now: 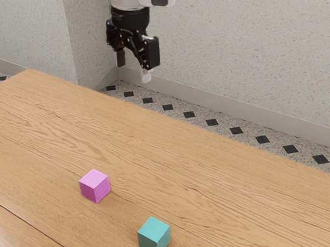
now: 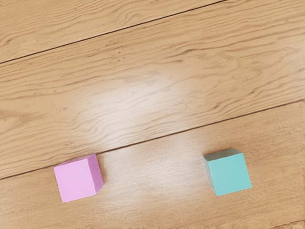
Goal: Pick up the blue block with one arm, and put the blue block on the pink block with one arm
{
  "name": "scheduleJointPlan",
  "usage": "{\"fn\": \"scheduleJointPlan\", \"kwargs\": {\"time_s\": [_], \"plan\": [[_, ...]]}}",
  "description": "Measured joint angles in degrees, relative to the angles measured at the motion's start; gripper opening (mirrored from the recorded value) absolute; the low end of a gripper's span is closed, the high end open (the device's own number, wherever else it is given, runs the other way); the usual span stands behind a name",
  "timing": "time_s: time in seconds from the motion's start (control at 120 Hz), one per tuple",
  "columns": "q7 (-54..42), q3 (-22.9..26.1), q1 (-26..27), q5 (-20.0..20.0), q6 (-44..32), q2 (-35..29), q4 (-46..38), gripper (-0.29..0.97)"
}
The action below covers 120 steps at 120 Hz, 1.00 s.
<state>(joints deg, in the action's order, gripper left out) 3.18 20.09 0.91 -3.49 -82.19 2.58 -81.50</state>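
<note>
Spotted black two-finger gripper high in upper left of the exterior view, fingers spread apart. Found small teal-blue cube resting on light wooden plank table near bottom centre, just right of and below small pink cube, not touching.

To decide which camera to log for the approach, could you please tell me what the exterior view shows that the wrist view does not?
Exterior view's extras: the gripper, open and empty, high above the table, plus the speckled wall and tiled floor. Wrist view's own: a look down from the hand, with two plank seams crossing the wood. Shared: the pink block and blue block, standing apart on the table.
</note>
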Motion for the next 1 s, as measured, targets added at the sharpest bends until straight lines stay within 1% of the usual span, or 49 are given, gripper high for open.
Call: {"fn": "scheduleJointPlan", "kwargs": {"time_s": [0.058, 0.183, 0.292, 0.408, 0.567, 0.742, 0.842, 1.0], "plan": [[-0.1, 1.0, 1.0, 0.9, -4.1, -2.3, -7.4, 0.68], [-0.2, 3.5, 3.2, 2.2, -12.4, -5.5, -18.4, 0.68], [-0.4, 4.8, 2.4, 3.6, -19.1, -7.4, -25.7, 0.68], [-0.5, 5.3, -0.1, 5.6, -25.1, -8.9, -31.6, 0.68], [-0.7, 7.2, 0.3, 8.9, -32.8, -10.5, -39.1, 0.68], [-0.8, 8.2, 0.1, 11.8, -40.0, -10.2, -44.1, 0.68], [-0.9, 8.9, 0.1, 12.7, -43.6, -10.5, -47.0, 0.68], [-0.8, 9.0, 0.1, 14.8, -47.2, -12.6, -51.1, 0.68]]}}
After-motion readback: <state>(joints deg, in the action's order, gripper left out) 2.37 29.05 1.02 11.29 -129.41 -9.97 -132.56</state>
